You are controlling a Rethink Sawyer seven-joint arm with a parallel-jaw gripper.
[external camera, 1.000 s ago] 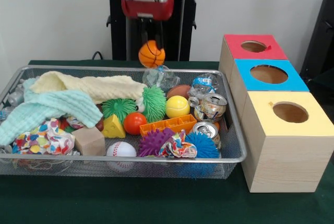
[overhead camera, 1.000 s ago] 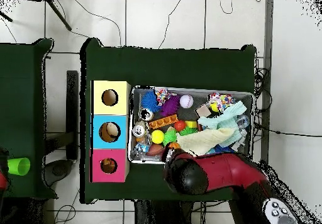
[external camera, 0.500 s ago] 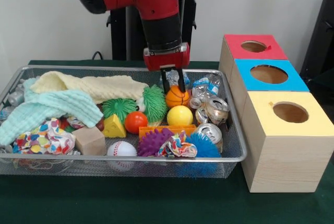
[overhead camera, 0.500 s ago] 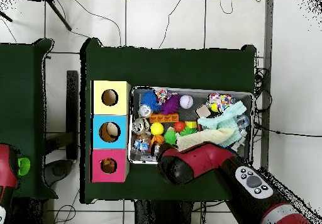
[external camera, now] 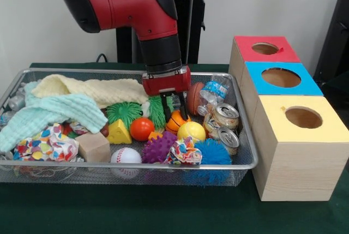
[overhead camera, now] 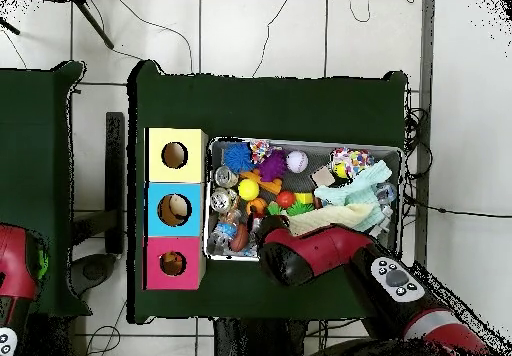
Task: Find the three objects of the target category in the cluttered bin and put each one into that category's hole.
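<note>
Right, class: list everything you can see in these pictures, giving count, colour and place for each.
Mesh bin: one, silver, on the green table.
Sorting box: one, wooden, right of bin; red, blue and yellow tops, a hole in each.
Cloths: two, cream and mint, bin's left.
Basketball: one, orange, bin's middle, between the gripper fingers.
Yellow ball: one, beside the basketball.
Baseball: one, white, front edge.
Cans: two, silver, bin's right.
Gripper: one, black, lowered into the bin.
</note>
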